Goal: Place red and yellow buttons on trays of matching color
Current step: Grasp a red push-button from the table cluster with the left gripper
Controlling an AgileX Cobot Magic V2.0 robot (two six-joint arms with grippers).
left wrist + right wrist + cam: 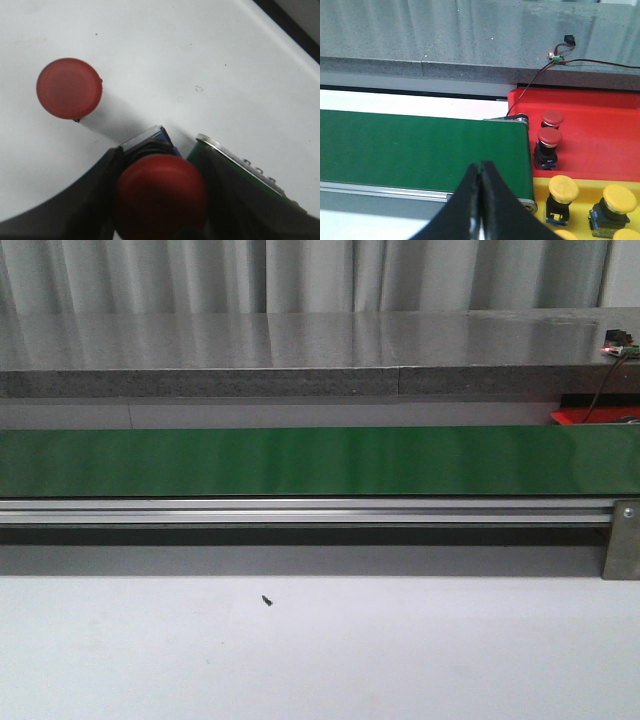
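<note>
Red button (160, 195) gripped in left pincer (157, 200), lifted over white surface (200, 60), presumably bound for red tray (600, 140). Right pincer (480, 200) closed, empty.

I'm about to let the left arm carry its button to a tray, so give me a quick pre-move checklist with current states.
1. Left claw shut on red button: ok.
2. Second red button apart from the claw: ok.
3. Red tray has bare floor left: ok.
4. Right claw shut, empty, over the green belt: ok.
5. Belt bare of buttons in the front view: ok.
6. Left arm's distance to the red tray: cannot tell.
</note>
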